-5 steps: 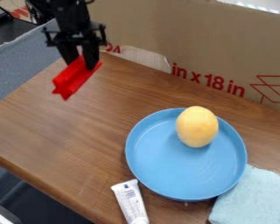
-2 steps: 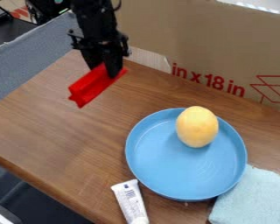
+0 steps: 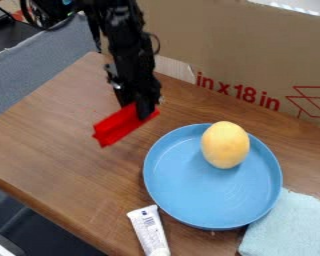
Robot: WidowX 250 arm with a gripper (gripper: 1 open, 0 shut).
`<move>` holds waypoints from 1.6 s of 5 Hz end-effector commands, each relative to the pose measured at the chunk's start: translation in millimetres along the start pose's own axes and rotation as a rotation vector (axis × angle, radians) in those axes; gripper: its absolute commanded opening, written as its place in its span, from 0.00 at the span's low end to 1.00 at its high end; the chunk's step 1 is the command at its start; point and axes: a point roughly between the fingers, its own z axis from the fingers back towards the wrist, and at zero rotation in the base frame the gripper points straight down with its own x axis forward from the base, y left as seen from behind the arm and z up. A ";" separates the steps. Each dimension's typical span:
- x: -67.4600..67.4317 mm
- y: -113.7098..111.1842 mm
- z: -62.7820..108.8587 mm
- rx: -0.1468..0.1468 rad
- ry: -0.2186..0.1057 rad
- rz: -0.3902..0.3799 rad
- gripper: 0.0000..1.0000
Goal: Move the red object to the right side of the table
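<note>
- 1 robot gripper (image 3: 144, 108) is closed on the red block (image 3: 120, 125), pinching it near its upper right end; the rest of the block slopes down toward the lower left, out past the fingers.
- The block is above the left half of the wooden table (image 3: 69, 150), just up and left of the plate; whether its low end touches the wood, the camera view does not settle.
- The grip is off-center, so the block could pivot or slip out if its free end knocks against something.
- The blue plate (image 3: 210, 208) lies between the block and the right side. A low path across could catch the rim, shove the plate, or set the yellow fruit (image 3: 226, 145) rolling.
- A path around the back passes close to the cardboard box (image 3: 230, 50), and the arm could bump its wall if it swings too wide.
- The right side is crowded: the pale cloth (image 3: 290, 228) sits by the plate's lower right, so a careless release could leave the block on cloth or in the plate instead of on wood.
- The plate holds 1 thing, the fruit, resting toward its upper part.
- The white tube (image 3: 149, 232) lies outside the plate, near its lower left. The box's contents are out of sight.
</note>
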 end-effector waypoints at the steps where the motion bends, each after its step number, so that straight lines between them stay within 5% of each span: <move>1: 1.0 12.3 21.6 0.038 -0.066 0.006 0.00; 3: 9.9 43.7 -4.0 0.063 -0.007 0.037 0.00; 6: 39.6 64.5 -30.2 0.085 -0.013 0.042 0.00; 7: 38.1 68.9 -30.5 0.065 -0.012 0.057 0.00; 8: 37.3 61.8 -31.2 0.037 0.003 0.069 1.00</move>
